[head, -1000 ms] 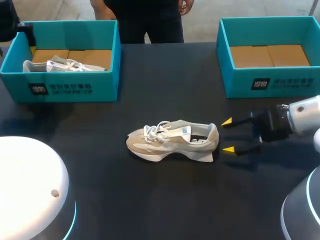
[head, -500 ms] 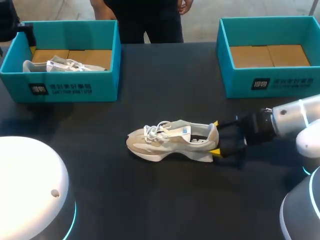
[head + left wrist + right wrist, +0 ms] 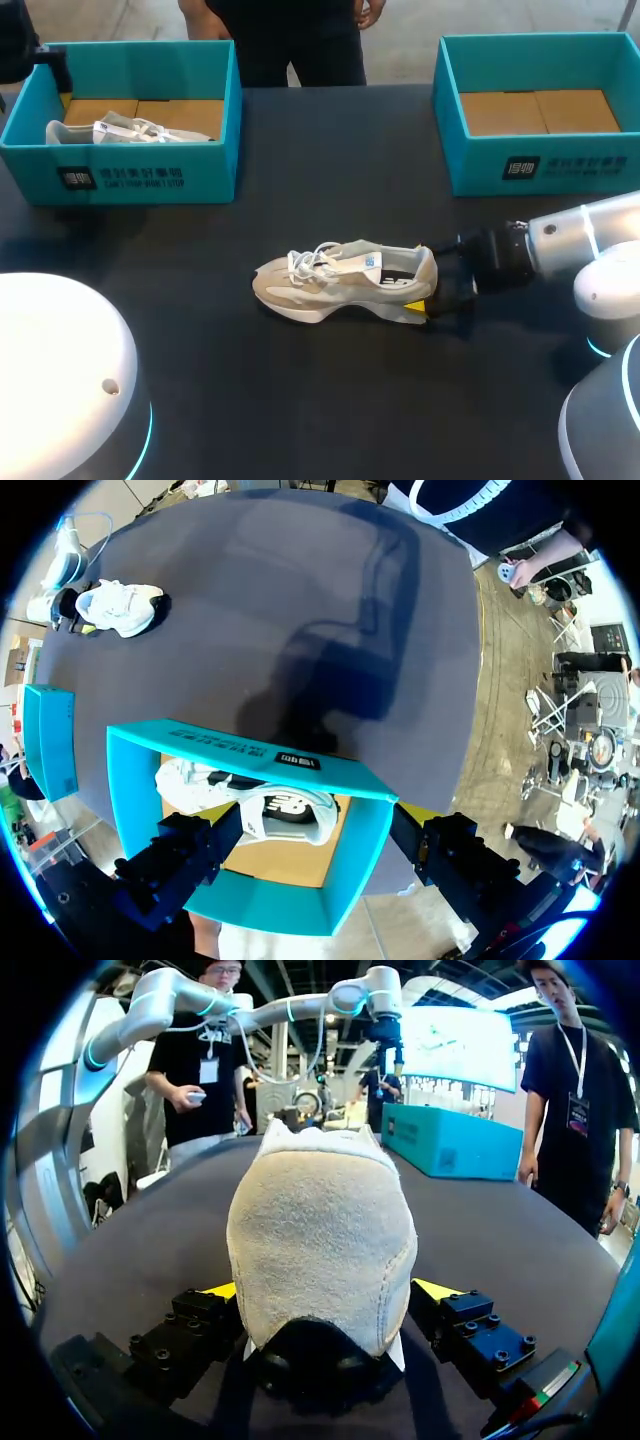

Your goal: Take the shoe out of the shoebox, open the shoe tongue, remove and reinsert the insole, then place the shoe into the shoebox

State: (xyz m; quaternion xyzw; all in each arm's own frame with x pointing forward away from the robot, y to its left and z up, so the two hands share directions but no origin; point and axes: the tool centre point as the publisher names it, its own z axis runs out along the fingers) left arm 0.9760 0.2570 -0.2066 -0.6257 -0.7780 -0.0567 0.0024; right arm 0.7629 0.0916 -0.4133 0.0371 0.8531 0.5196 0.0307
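A beige sneaker (image 3: 340,282) lies on its sole in the middle of the black table, toe to the left. My right gripper (image 3: 428,280) is at its heel, open, one yellow-tipped finger on each side. The right wrist view has the suede heel (image 3: 320,1230) filling the gap between the fingers (image 3: 222,1291) of my right gripper (image 3: 328,1292); no squeeze shows. My left gripper (image 3: 315,865) hangs open above the left teal shoebox (image 3: 250,755), which holds a second white sneaker (image 3: 265,805).
The left shoebox (image 3: 150,180) with its sneaker (image 3: 130,130) stands at the back left. An empty teal shoebox (image 3: 540,165) stands at the back right. A person stands beyond the far table edge without reaching over it.
My right gripper has slid left along the table, from clear of the shoe to straddling its heel. The shoe and the left arm have stayed put.
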